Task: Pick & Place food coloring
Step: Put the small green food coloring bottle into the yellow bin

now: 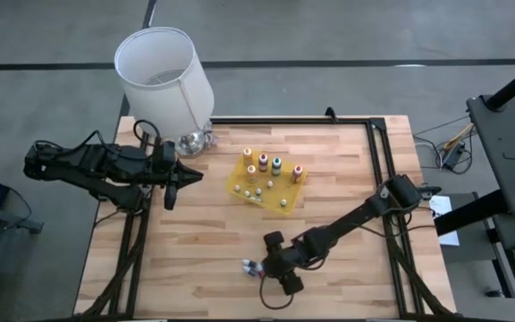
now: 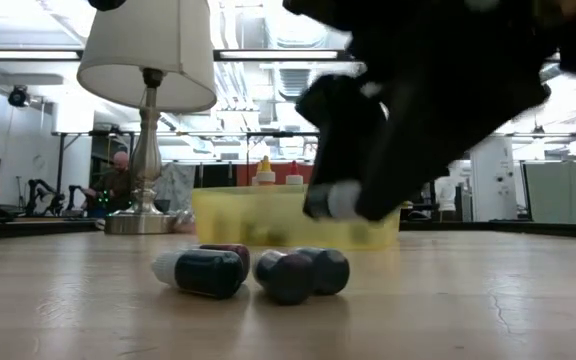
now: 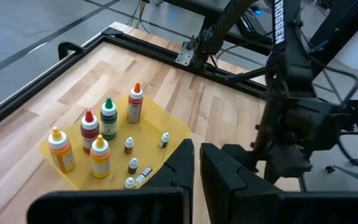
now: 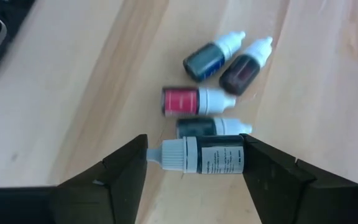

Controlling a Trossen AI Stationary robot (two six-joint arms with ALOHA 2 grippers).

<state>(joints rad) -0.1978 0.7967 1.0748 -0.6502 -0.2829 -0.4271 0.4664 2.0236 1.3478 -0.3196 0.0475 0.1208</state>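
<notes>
Vials (image 4: 213,81) lie loose on the desk (image 1: 204,250) at its near edge, four small dark ones with pale caps, close together. Just above them the right gripper (image 4: 194,163) has its jaws part open across a fifth vial (image 4: 207,155), held crosswise between the fingers. Farther back sits the yellow tray (image 1: 240,170), with tall squeeze bottles (image 3: 109,118) standing upright in it and tiny vials among them. Beside the tray, the left gripper (image 1: 186,175) waits with jaws closed on nothing. Behind stands a lamp (image 1: 164,72).
</notes>
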